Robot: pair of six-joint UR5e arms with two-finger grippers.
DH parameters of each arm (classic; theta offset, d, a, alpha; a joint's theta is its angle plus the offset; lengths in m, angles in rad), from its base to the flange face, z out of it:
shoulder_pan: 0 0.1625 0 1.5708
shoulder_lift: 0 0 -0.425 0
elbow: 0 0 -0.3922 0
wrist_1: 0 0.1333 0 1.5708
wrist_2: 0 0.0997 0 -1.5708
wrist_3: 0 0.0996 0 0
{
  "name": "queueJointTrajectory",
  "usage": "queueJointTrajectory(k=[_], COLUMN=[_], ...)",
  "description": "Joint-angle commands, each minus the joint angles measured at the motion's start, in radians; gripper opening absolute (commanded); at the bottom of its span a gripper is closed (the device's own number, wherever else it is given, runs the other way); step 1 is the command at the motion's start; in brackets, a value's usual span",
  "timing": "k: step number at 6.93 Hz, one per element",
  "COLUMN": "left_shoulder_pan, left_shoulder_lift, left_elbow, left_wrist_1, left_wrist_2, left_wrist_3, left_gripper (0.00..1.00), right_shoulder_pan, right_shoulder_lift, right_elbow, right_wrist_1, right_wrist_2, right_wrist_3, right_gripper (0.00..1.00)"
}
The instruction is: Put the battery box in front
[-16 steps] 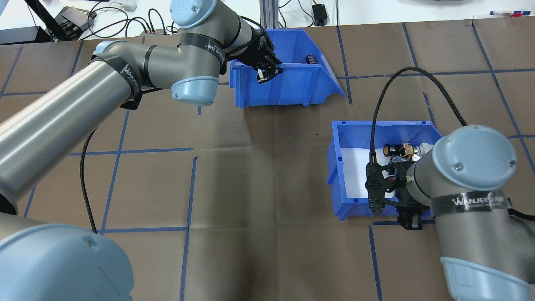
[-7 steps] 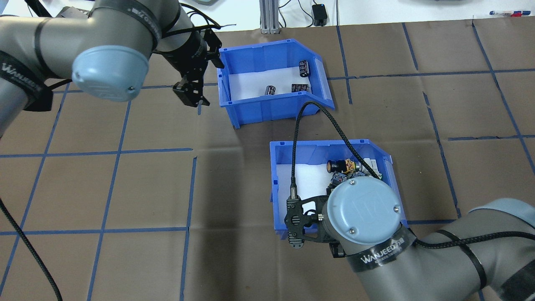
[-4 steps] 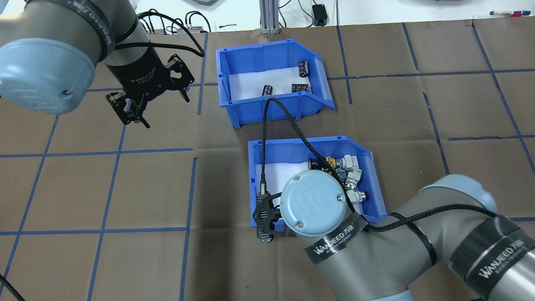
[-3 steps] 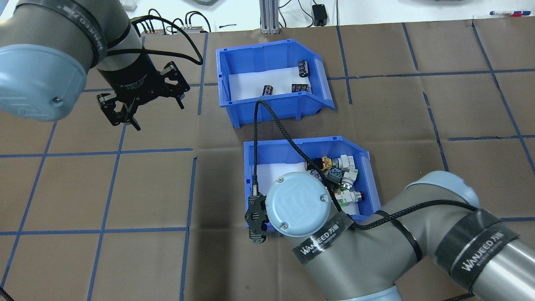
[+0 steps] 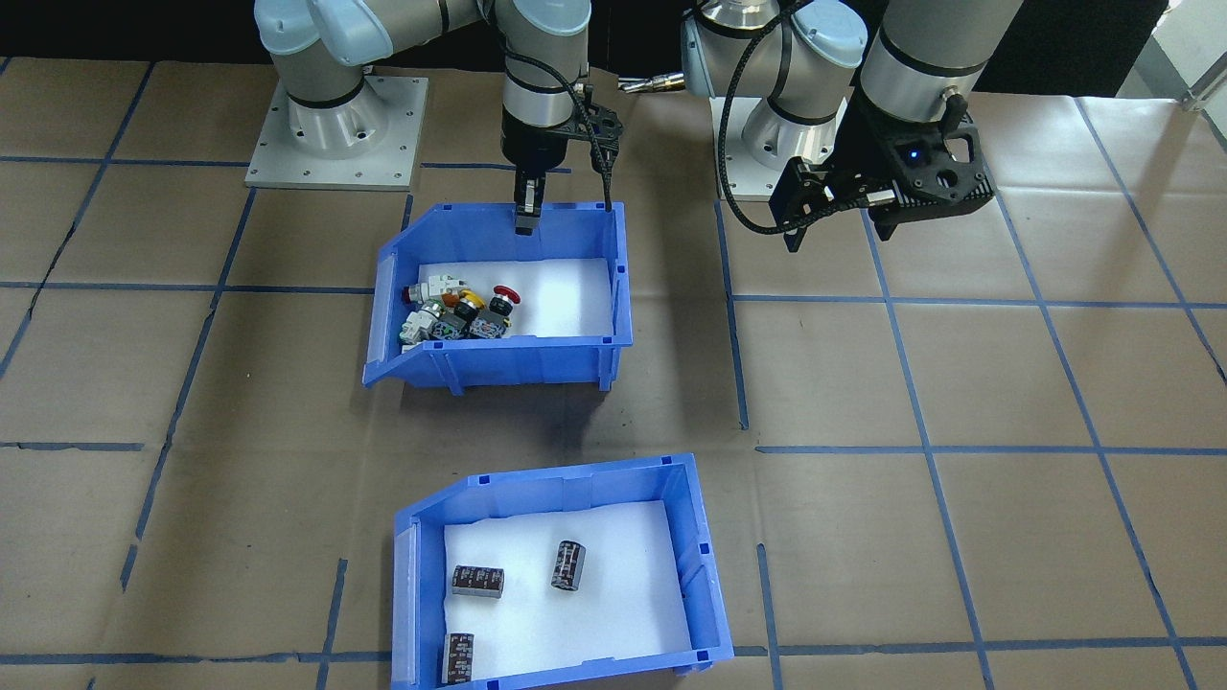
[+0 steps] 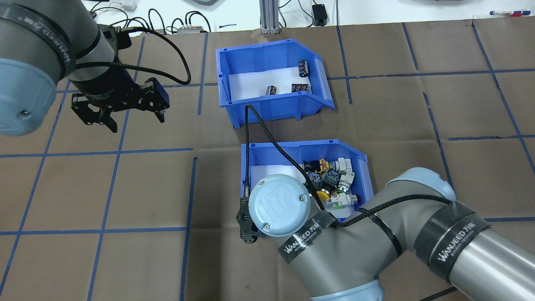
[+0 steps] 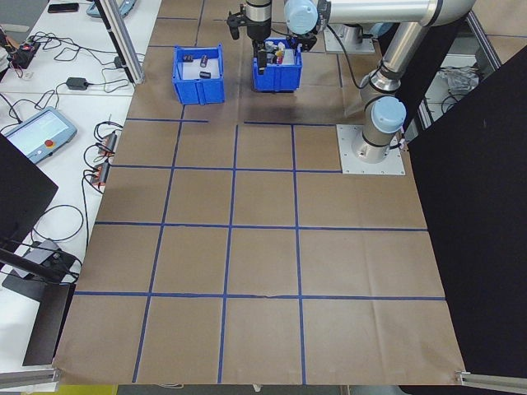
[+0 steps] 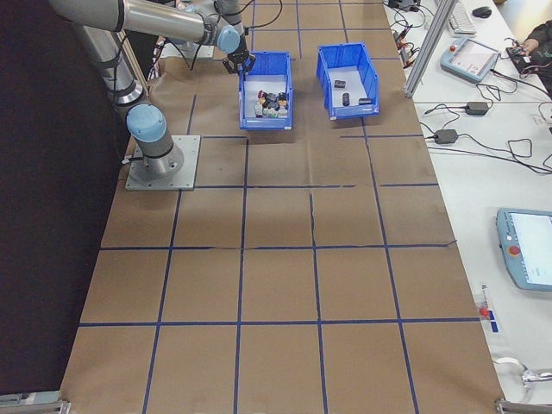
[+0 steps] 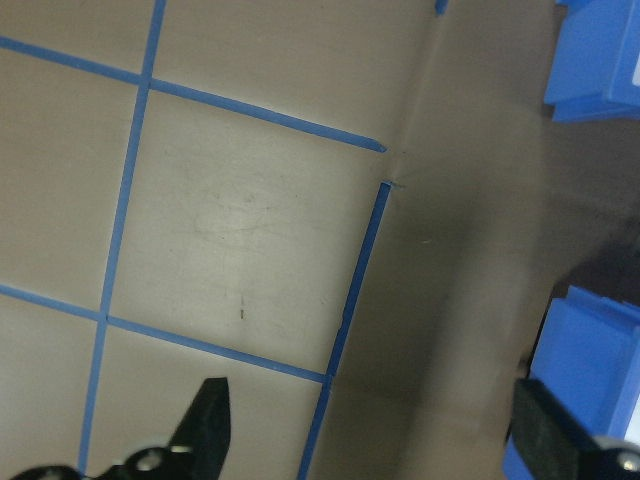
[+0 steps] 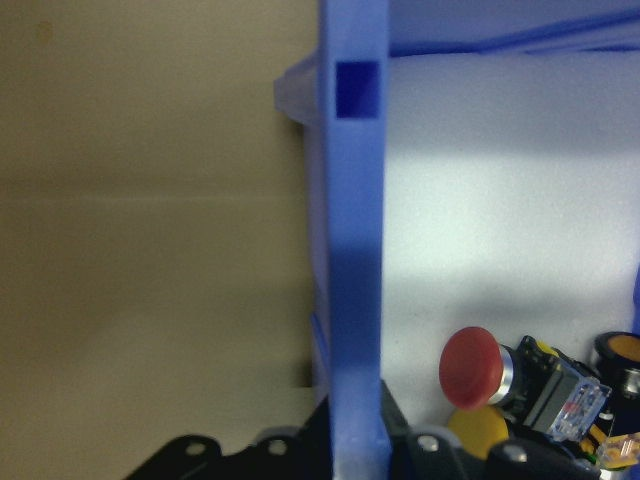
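Note:
The battery box [image 6: 267,44] stands on the far side of the table, with three dark cells [image 6: 272,89] on its white foam; no gripper touches it. In the front-facing view this battery box [image 5: 695,537] is the nearest bin. Nearer the robot sits the switch bin [image 6: 292,146] with its colourful push-buttons [image 6: 334,184]. My right gripper [image 5: 524,222] is shut on that switch bin's [image 5: 508,364] robot-side wall, and the right wrist view shows the blue wall [image 10: 355,250] between the fingers. My left gripper [image 6: 136,121] hangs open over bare table, left of both bins.
Blue tape lines grid the brown table cover [image 6: 146,188]. Cables and small devices [image 6: 319,12] lie beyond the far edge. The arm bases [image 5: 331,125] stand at the robot side. The right arm's cable [image 6: 255,125] loops over the gap between the bins.
My left gripper let go of the battery box and swung away to the left. My right gripper dragged the switch bin leftward, to just in front of the battery box on the robot's side.

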Motion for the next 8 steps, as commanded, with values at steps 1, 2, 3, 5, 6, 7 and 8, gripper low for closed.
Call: queueJointTrajectory(k=[1,2,3,5,6,7,8], left_shoulder_pan=[0.001,-0.002,0.0,-0.002,-0.002,-0.002,-0.002], left_shoulder_lift=[0.077,0.135,0.166,0.18,0.186,0.186,0.191], left_elbow=[-0.049,-0.079,-0.124,-0.15,-0.152,-0.15,-0.153], left_wrist_1=[0.006,0.0,0.013,0.017,0.035,0.038,0.037], left_wrist_2=[0.011,0.0,0.009,-0.001,0.005,0.002,-0.004], left_wrist_3=[0.15,0.138,0.122,0.126,0.131,0.137,0.135], left_gripper=[1.0,1.0,1.0,1.0,1.0,1.0,1.0], right_shoulder_pan=[0.0,0.0,-0.003,-0.045,-0.118,-0.218,-0.321], right_shoulder_lift=[0.017,0.011,0.004,-0.037,-0.059,-0.087,-0.111], right_elbow=[-0.001,-0.007,-0.036,-0.148,-0.183,-0.191,-0.199], right_wrist_1=[0.003,0.008,0.023,0.207,0.248,0.251,0.245], right_wrist_2=[0.01,-0.002,-0.004,-0.004,-0.001,0.008,0.013], right_wrist_3=[0.062,0.062,0.061,0.056,0.056,0.062,0.085], right_gripper=[1.0,1.0,1.0,1.0,1.0,1.0,1.0])
